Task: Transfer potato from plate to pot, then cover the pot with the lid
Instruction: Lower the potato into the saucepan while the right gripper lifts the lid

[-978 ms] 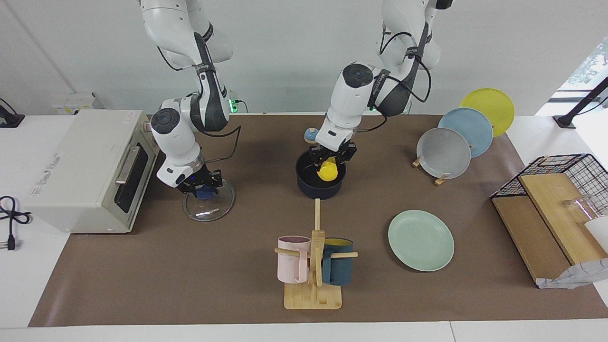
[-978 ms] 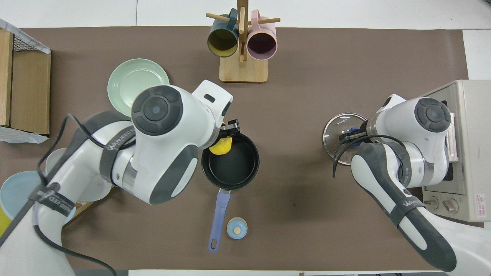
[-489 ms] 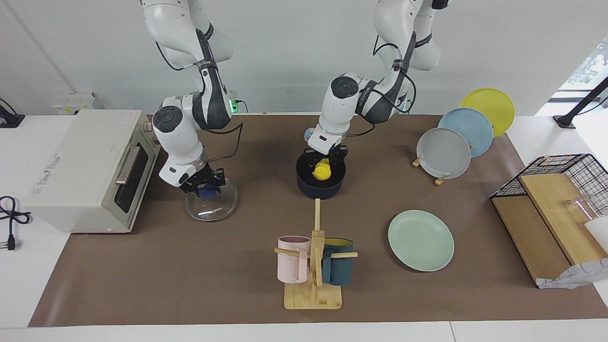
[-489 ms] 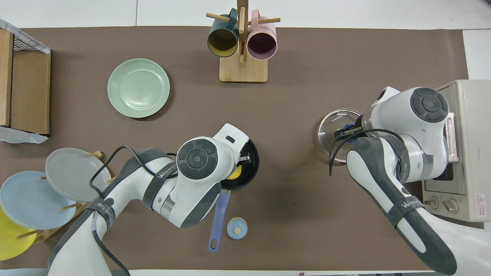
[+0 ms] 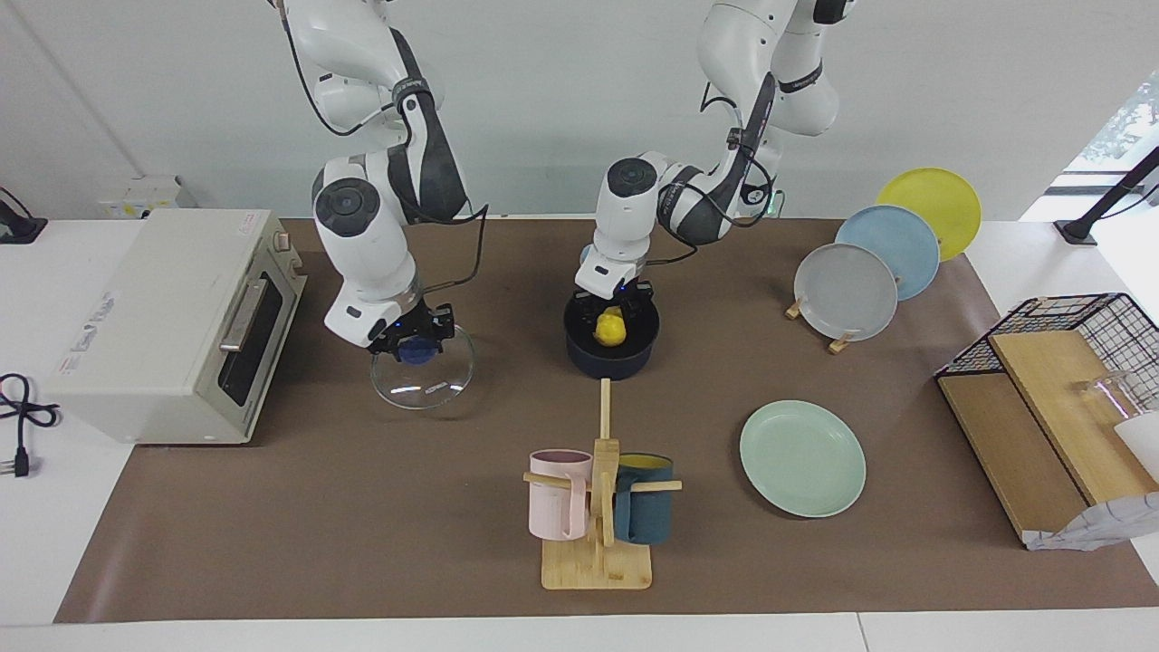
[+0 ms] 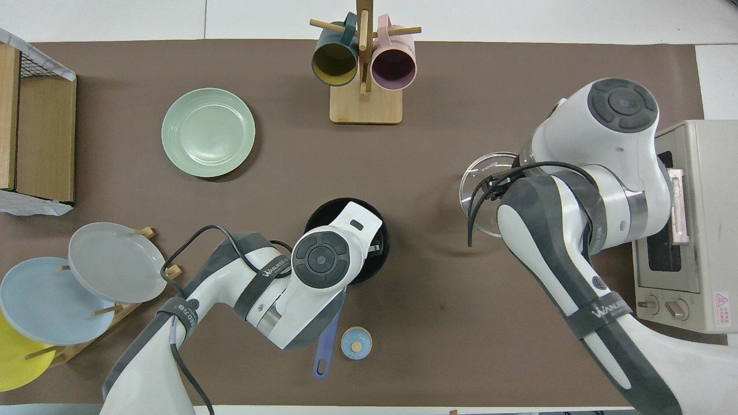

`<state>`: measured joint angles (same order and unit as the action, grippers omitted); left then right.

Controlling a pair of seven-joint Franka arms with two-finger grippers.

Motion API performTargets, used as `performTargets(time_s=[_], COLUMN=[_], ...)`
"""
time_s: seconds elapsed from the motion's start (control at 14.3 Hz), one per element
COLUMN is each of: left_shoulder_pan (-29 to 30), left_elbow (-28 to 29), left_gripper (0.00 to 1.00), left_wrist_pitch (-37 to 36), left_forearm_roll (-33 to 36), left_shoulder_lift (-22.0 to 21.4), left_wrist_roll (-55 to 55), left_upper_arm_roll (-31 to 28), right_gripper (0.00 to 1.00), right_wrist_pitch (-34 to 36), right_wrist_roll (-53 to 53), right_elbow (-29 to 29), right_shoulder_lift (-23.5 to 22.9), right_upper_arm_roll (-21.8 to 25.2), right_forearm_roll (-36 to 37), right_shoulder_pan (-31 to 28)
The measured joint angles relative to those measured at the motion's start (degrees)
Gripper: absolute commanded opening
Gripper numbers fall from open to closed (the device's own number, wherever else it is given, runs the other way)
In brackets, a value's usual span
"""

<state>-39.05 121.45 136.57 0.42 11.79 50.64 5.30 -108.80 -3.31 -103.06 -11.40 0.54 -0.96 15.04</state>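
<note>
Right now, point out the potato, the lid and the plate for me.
potato (image 5: 610,329), facing view, its yellow top inside the pot.
lid (image 5: 436,382), facing view, clear glass near its rim.
plate (image 6: 208,132), overhead view, its flat centre.

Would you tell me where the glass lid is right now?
In the facing view the lid hangs from the right end effector, toward the right arm's end of the table, between the toaster oven and the pot.
</note>
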Motion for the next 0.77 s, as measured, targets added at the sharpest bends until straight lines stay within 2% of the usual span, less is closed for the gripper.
performTargets(time_s=[0.07,0.14,0.21,0.49,0.63,0.77], left_shoulder_pan=[-0.1,-0.3,-0.4,-0.2,1.9,5.5], left_elbow=[0.0,0.0,0.0,-1.0,-5.3,-12.7], left_gripper=[0.00,0.19,0.99,1.00,1.00,1.00], left_wrist_pitch=[0.0,0.0,0.0,-0.9,-8.4,-19.0], left_forearm_roll=[0.1,0.1,0.2,0.3,0.2,-1.4], left_shoulder_lift=[0.0,0.0,0.0,-0.2,-1.4,-3.0], left_wrist_roll=[0.0,0.1,0.1,-0.6,-2.8,-6.9], left_upper_arm_roll=[0.0,0.0,0.0,-0.6,-1.0,-1.1], right_gripper=[0.00,0.00,0.00,0.00,0.00,0.00], right_wrist_pitch=[1.9,2.8,3.0,0.8,0.4,0.3], right_wrist_roll=[-2.1,-3.8,-5.4,-11.8,-13.5,-13.6], right_elbow=[2.7,4.2,4.9,5.4,5.4,5.4], right_shoulder_lift=[-0.7,-1.2,-1.7,-3.1,-3.4,-3.5], right_upper_arm_roll=[0.0,-0.1,-0.1,-2.3,-2.6,-2.6], right_forearm_roll=[0.0,0.0,0.0,-0.1,-0.1,-0.1], right_shoulder_pan=[1.3,2.1,2.4,3.7,4.9,5.0])
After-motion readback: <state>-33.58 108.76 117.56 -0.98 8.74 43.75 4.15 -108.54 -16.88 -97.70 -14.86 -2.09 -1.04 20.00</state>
